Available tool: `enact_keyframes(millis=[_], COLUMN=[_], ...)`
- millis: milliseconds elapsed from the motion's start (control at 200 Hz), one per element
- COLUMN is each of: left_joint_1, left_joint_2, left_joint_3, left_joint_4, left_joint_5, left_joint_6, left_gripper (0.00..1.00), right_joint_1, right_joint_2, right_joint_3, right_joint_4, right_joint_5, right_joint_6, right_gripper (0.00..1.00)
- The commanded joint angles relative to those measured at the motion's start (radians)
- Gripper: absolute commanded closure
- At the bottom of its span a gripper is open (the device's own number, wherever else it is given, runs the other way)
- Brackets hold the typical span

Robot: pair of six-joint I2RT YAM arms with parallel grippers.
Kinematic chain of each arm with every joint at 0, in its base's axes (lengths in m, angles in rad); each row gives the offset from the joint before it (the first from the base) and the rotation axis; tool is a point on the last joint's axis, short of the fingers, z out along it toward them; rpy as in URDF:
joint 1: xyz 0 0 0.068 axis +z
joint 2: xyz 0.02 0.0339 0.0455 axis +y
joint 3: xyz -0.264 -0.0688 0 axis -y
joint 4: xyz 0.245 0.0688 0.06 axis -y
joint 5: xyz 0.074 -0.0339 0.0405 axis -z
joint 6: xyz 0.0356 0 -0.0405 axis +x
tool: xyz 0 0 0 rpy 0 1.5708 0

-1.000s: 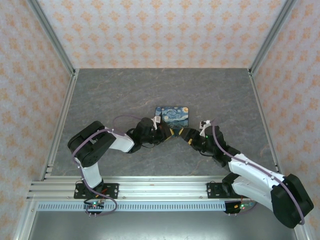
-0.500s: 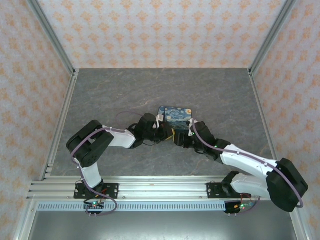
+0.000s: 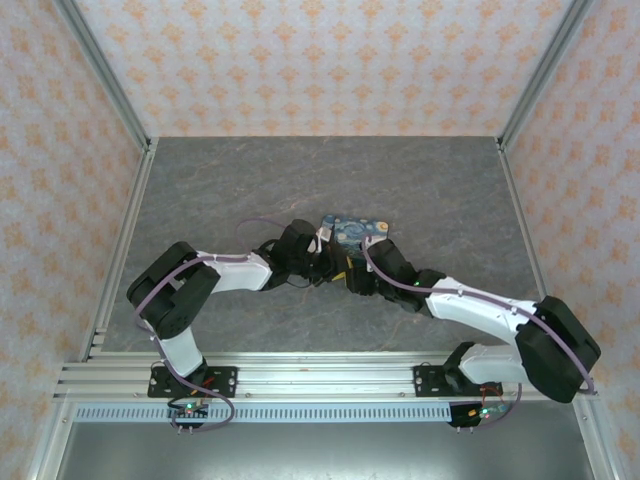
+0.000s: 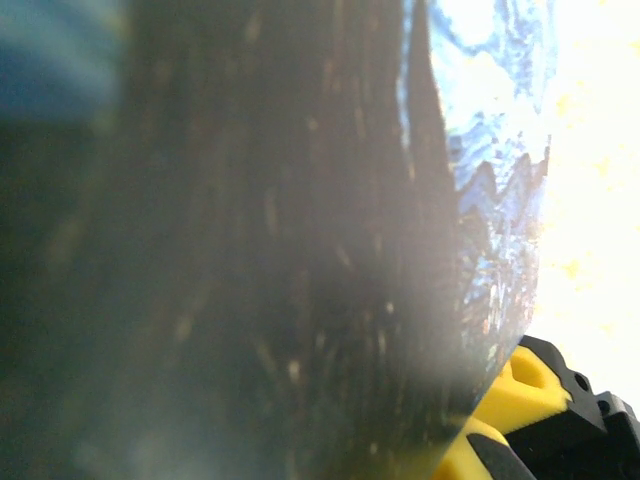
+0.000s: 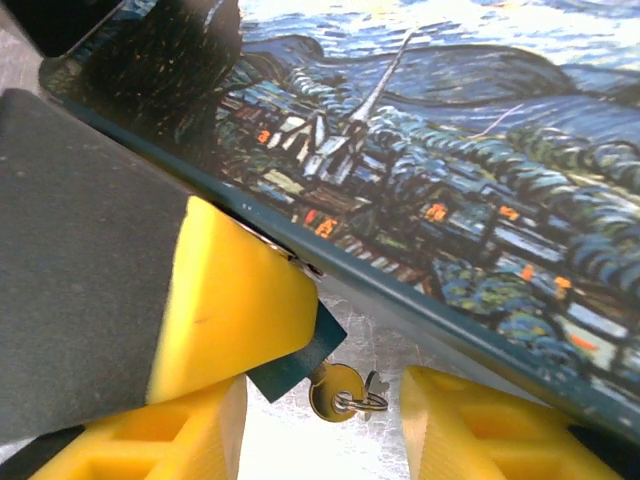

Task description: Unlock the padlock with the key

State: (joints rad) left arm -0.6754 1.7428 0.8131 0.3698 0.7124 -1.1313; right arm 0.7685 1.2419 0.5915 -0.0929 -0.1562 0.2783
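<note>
Padlock (image 3: 352, 229) mid-table, key (image 5: 292, 362) stuck in its near edge. Right gripper (image 5: 355, 352) part-open astride key, clamping nothing. Left gripper (image 3: 325, 259) at padlock's left corner, opening unclear.

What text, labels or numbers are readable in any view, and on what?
No readable text in any view.
the padlock: a starry-night painting print, no lettering on it.
the key: no legible marking on its head or ring.
Left wrist view: too blurred to read anything.
</note>
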Motion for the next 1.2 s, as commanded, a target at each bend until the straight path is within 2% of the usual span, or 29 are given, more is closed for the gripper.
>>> enact_keyframes(millis=[0,205,415,576,831,1196], left_joint_1=[0.005,0.005,0.005,0.005,0.005,0.002], left_joint_2=[-0.034,-0.034,-0.035,-0.034,-0.032,-0.028], left_joint_3=[0.029,0.033,0.038,0.042,0.042,0.037], left_joint_4=[-0.035,-0.037,-0.043,-0.052,-0.049,-0.049], left_joint_5=[0.053,0.056,0.059,0.06,0.064,0.065], left_joint_6=[-0.027,-0.031,-0.032,-0.026,-0.027,-0.027], left_gripper=[1.0,1.0,1.0,1.0,1.0,1.0], right_joint_1=[0.008,0.016,0.057,0.066,0.066,0.066], right_joint_2=[0.02,0.054,0.093,0.093,0.069,0.121], right_joint_3=[0.04,0.068,0.095,0.084,0.067,0.114], right_joint_4=[-0.05,-0.073,-0.114,-0.124,-0.101,-0.07], right_joint_5=[0.06,0.077,0.149,0.191,0.24,0.285], right_joint_6=[-0.051,-0.08,-0.117,-0.128,-0.122,-0.106], right_gripper=[0.57,0.62,0.67,0.56,0.56,0.67])
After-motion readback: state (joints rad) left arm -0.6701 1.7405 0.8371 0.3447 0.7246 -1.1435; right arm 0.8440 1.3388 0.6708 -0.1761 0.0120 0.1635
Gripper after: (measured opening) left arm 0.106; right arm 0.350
